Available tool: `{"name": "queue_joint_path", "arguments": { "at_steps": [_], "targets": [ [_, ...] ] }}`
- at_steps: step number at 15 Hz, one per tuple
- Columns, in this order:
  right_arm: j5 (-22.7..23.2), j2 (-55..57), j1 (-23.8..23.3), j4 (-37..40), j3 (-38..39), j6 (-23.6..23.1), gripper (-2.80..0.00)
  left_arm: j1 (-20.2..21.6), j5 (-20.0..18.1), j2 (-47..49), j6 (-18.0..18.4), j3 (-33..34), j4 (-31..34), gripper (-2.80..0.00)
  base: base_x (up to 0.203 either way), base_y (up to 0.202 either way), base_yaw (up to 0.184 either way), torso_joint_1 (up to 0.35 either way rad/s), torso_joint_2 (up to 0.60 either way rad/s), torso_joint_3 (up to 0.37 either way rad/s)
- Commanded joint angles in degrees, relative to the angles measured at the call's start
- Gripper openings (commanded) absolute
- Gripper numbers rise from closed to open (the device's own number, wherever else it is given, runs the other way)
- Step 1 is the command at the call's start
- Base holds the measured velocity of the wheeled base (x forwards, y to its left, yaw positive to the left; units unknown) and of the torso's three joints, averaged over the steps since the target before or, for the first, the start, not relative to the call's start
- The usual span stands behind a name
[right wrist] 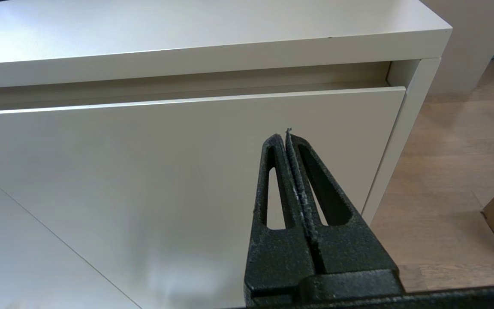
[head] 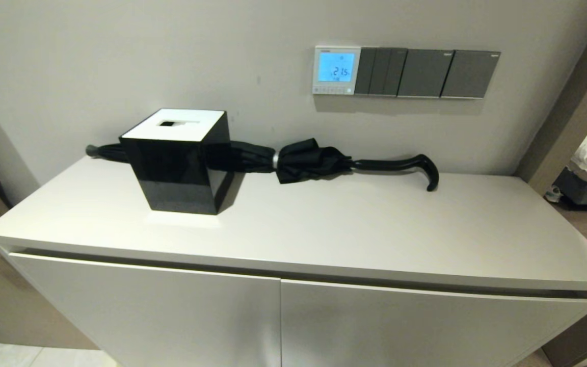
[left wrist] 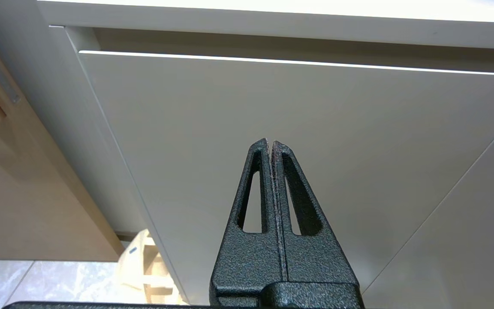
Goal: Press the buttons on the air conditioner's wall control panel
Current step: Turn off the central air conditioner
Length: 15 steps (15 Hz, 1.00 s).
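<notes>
Grey wall behind the desk (head: 375, 224) carries the air conditioner's wall control panel (head: 336, 70), screen lit blue, beside dark switch plates (head: 426, 73). Its buttons (head: 332, 90) run along the bottom edge: tiny, stiff, probably wanting a light poke from one tip. Left end effector (left wrist: 270, 142) and right end effector (right wrist: 284, 133) hang low before the cupboard doors, both closed and empty.

From the head camera I look forward and down across the white cabinet (head: 324, 229) to the wall, the air conditioner's wall control panel (head: 337, 70) upper centre. My left wrist camera sits low, close to the cabinet's front, left gripper (left wrist: 271, 143) bottom centre. My right wrist camera faces the cabinet's other front corner, right gripper (right wrist: 284, 135) lower centre. All three share the cabinet.
</notes>
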Motion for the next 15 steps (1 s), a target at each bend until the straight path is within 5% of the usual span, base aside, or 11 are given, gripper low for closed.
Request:
{"name": "queue_joint_path", "arguments": {
  "at_steps": [1,15],
  "targets": [
    [0.0,-0.1,0.0,0.0,0.0,0.0,-2.80,0.0,0.0,0.0,0.0,0.0,0.0,-2.80,0.000,0.000,0.000,0.000,0.00,0.000],
    [0.0,0.0,0.1,-0.1,0.1,0.1,-2.80,0.0,0.0,0.0,0.0,0.0,0.0,-2.80,0.000,0.000,0.000,0.000,0.00,0.000]
  ]
}}
